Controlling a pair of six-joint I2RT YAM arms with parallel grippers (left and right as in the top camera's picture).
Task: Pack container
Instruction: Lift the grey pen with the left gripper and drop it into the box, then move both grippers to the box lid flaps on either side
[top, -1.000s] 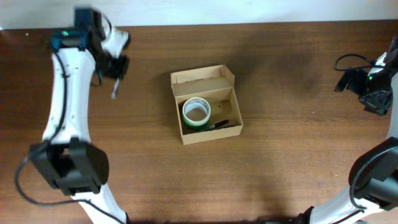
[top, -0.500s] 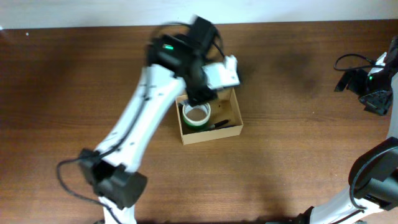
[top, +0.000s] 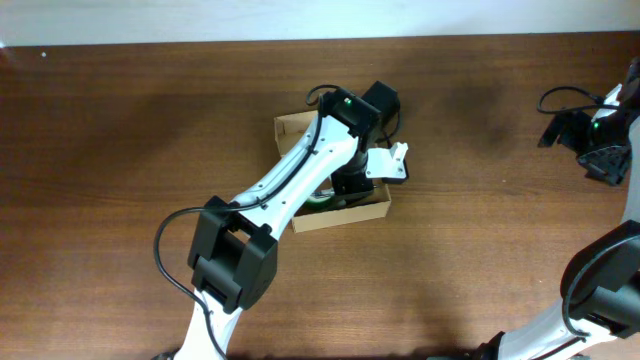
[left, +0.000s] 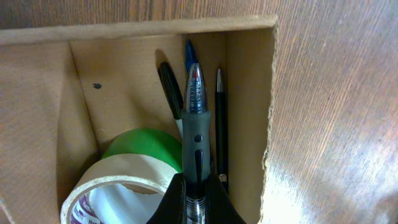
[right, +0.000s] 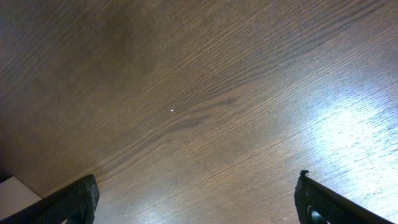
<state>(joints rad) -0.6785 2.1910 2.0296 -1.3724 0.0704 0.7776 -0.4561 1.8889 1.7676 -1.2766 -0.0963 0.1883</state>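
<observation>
Dark wooden worktop (top: 120, 150); at its middle, small plain brown cardboard box (top: 340, 215), lid flap open on the far side. Lies directly below left pincer (left: 194, 202), clamped on grey-and-clear ballpoint pen (left: 194, 112). Long axis parallel to box's right wall, in line with slim black pen (left: 219, 124) inside; green tape roll (left: 146, 146) close on the other side. Narrow gap, so probably calls for a straight drop. Right pincer (right: 199, 199) apart, empty, well off near worktop's edge.

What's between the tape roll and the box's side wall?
Pens, in the left wrist view: a black marker, a thin black pen, and the clear pen in the left gripper.
</observation>
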